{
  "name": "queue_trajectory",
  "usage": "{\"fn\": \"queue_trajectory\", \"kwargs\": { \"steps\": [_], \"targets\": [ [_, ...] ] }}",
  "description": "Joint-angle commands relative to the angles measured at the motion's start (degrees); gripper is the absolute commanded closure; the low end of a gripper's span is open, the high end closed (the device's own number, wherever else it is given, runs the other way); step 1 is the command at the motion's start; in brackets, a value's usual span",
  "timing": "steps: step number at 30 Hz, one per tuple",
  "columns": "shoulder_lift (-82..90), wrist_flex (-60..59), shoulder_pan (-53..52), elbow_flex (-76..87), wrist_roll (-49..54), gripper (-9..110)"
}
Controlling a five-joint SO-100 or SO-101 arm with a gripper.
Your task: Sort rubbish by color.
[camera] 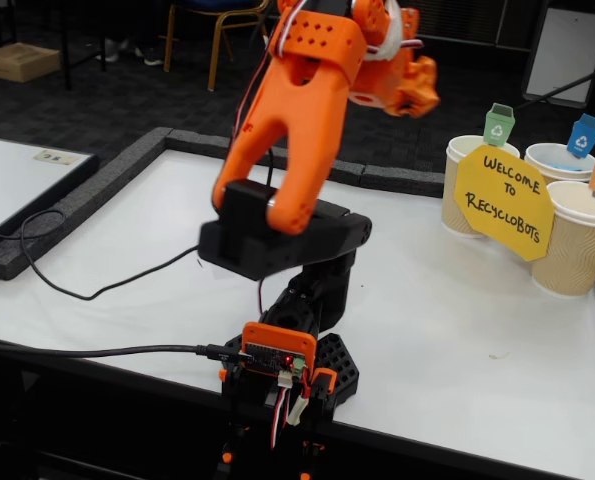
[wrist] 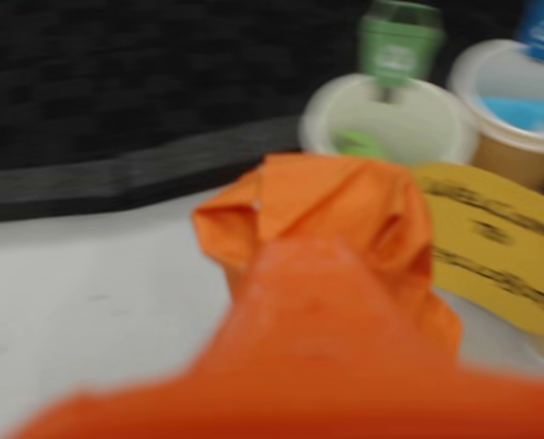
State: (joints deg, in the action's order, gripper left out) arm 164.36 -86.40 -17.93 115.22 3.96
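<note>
Above bare tabletop [camera: 447, 300], hand [camera: 417, 85] aloft

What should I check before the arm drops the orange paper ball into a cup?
1. Orange ball held by the fingers: ok, it looks gripped, though the wrist view is blurred.
2. Green-tagged cup holds something green: ok.
3. Blue-tagged cup holds something light blue: ok.
4. Orange-tagged cup free to receive: cannot tell.
5. Ball above the orange-tagged cup: not ok, it hangs left of the cups in the fixed view.
6. Yellow sign clear of the path: cannot tell.
</note>
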Motion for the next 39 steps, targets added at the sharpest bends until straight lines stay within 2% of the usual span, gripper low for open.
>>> {"fn": "queue_trajectory", "kwargs": {
  "steps": [1,9,27,39],
  "targets": [
    [-0.4,-0.4,-9.1,-7.6,1.1,101],
    [-0.4,-0.9,-16.1,-11.3,1.1,101],
    [-0.9,-2.4,-18.0,-12.4,1.1,101],
    [-13.1,1.8,-21.0,-15.7,1.1,101]
  ]
}}
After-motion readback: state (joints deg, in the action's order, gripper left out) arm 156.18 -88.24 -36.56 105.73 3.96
